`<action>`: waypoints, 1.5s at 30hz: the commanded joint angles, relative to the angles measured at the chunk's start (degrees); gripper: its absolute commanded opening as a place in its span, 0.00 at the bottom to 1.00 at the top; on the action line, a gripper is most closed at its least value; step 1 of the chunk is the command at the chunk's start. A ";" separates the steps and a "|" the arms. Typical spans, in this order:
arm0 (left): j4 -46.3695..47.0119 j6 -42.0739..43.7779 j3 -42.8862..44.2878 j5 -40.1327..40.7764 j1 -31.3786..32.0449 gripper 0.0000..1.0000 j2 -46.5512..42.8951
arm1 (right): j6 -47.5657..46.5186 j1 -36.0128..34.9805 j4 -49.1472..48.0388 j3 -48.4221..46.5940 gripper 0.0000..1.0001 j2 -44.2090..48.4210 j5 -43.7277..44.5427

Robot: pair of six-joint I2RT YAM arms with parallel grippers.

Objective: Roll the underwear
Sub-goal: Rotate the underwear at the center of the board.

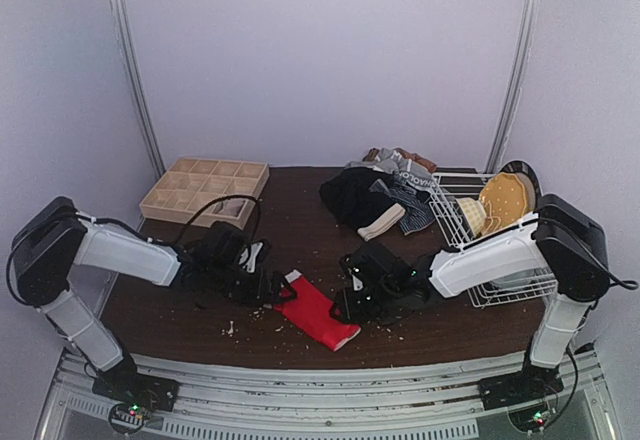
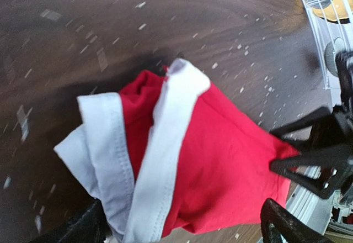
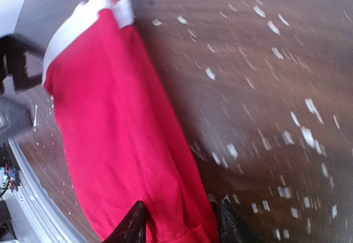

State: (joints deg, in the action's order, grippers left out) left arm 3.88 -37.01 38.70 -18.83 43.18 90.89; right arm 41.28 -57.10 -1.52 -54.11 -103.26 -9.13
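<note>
The red underwear with a pale waistband lies folded into a long strip on the dark table, near the front middle. In the left wrist view its waistband end lies left of and below the centre. My left gripper is open, its jaws wide apart on either side of that end; it also shows in the top view. In the right wrist view the red underwear runs away from my right gripper, which is open with its fingers astride the near end. The right gripper shows in the top view.
A heap of black, striped and beige underwear lies at the back middle. A wooden grid tray stands at the back left. A white wire basket with a yellow item stands right. Pale flecks dot the table.
</note>
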 commanded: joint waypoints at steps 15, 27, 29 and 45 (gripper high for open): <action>-8.97 12.58 26.15 -3.27 -1.91 0.98 17.90 | 9.52 -10.15 0.33 9.51 0.54 11.22 11.16; -13.70 7.40 9.57 1.15 1.68 0.98 -5.62 | 5.70 -4.18 0.38 11.94 0.72 19.56 5.85; -8.46 4.56 8.45 -2.55 3.49 0.98 -3.82 | 7.90 -4.20 -5.12 12.65 0.71 17.63 3.28; 3.41 1.81 20.30 -12.67 3.58 0.96 21.13 | 23.06 -3.64 -23.95 15.47 0.64 2.32 -1.26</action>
State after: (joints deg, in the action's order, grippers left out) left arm 4.84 -34.39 56.29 -28.64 48.01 107.59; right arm 60.14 -61.06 -21.06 -39.81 -97.23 -7.84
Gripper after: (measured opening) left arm 0.966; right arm 0.647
